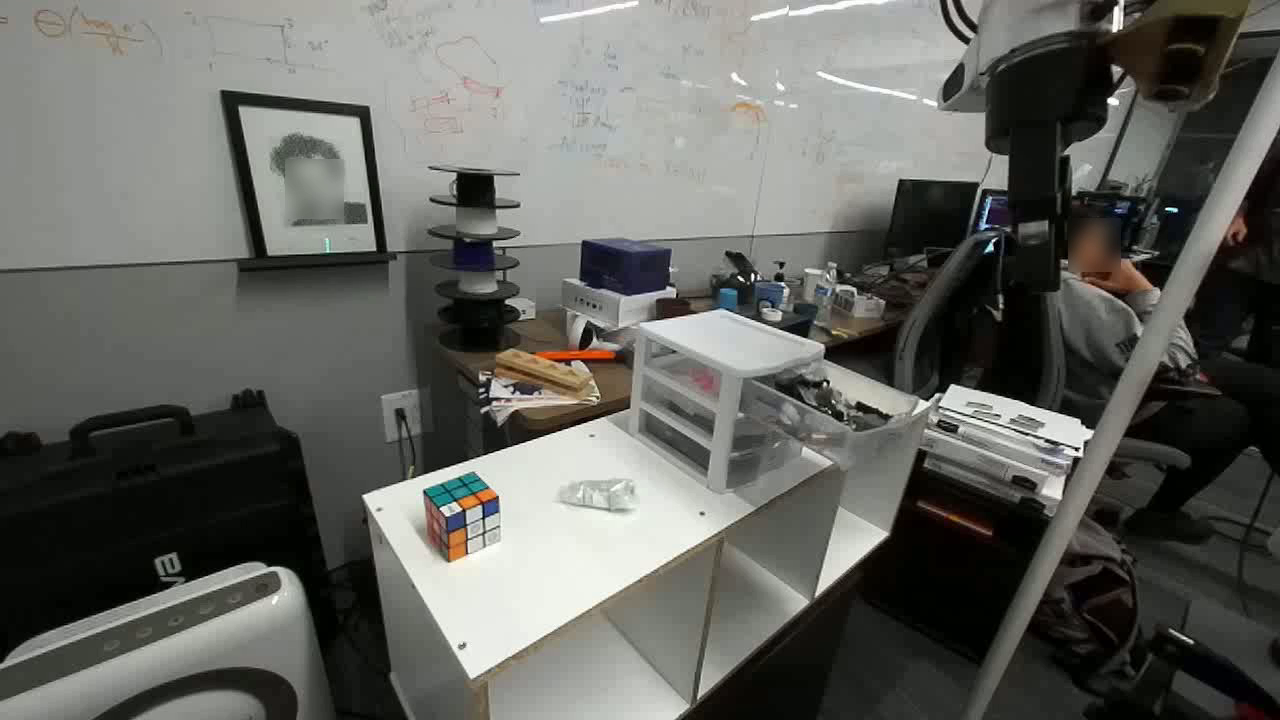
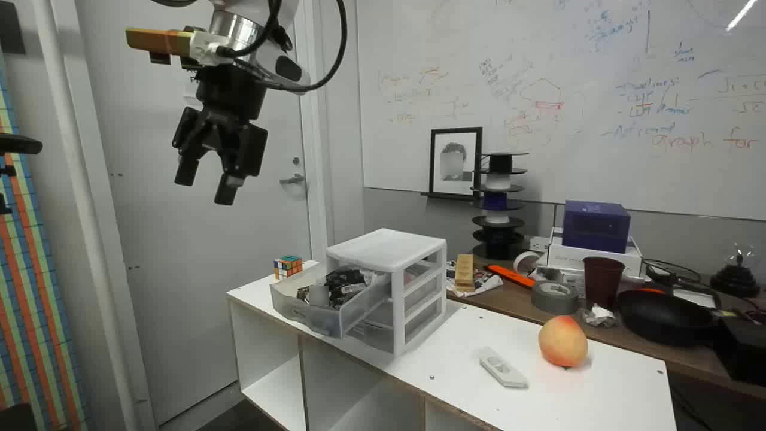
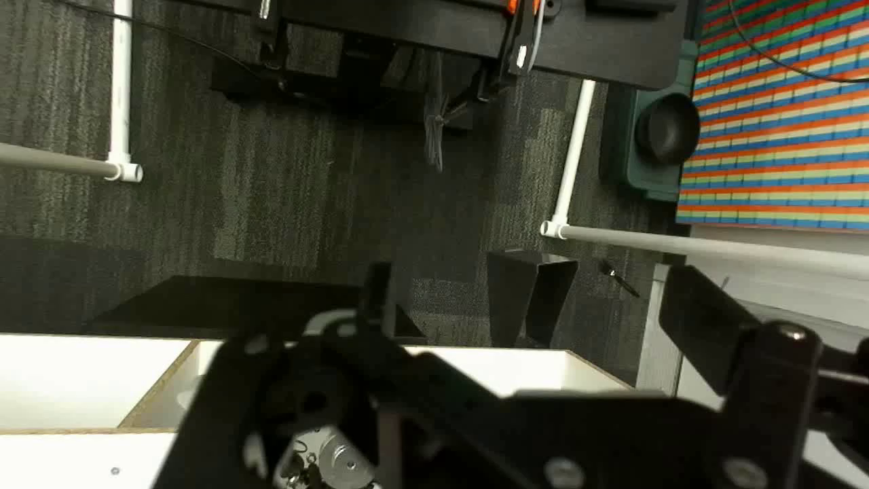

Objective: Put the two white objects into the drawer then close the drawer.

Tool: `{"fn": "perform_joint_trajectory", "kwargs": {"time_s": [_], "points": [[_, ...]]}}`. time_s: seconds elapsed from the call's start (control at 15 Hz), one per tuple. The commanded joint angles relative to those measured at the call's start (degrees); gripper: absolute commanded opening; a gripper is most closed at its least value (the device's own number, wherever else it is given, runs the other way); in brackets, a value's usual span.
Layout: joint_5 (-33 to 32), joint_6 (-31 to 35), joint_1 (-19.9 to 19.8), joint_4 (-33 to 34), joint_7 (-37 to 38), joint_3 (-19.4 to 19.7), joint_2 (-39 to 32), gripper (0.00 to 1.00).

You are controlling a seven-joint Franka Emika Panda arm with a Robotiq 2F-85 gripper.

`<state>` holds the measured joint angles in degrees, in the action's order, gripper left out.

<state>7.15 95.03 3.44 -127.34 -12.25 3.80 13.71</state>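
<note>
A small crinkled whitish-grey object (image 1: pixel 598 494) lies on the white shelf top in an exterior view, between the puzzle cube and the drawer unit. A flat whitish-grey object (image 2: pixel 501 368) lies on the shelf top on the unit's other side, beside a peach. The drawer unit (image 1: pixel 728 340) hides each from the opposite exterior view. Its top translucent drawer (image 2: pixel 306 316) is pulled out, tilted slightly down, and holds dark and metallic bits; it also shows in an exterior view (image 1: pixel 882 440). My gripper (image 2: pixel 206 182) is open and empty, high above the shelf; its blurred fingers show in the wrist view (image 3: pixel 536 305).
A puzzle cube (image 1: pixel 462 515) stands near one shelf end, a peach (image 2: pixel 563 341) near the other. A desk (image 2: pixel 526 305) with tape, a cup and a pan runs along behind. A white pole (image 1: pixel 1130 380) stands near the arm. The shelf's compartments (image 2: pixel 263 347) open to the front.
</note>
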Motion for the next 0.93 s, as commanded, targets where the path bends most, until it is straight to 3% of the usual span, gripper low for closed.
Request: {"fn": "perform_joint_trajectory", "kwargs": {"time_s": [0.0, 0.53, 0.87], "points": [[0.2, -0.1, -0.9, 0.2, -0.1, -0.9, 0.0, 1.00], [0.2, -0.1, -0.9, 0.6, -0.1, -0.9, 0.0, 1.00], [-4.6, -4.2, 0.6, 9.8, -2.9, -3.4, -8.1, 1.00]]}}
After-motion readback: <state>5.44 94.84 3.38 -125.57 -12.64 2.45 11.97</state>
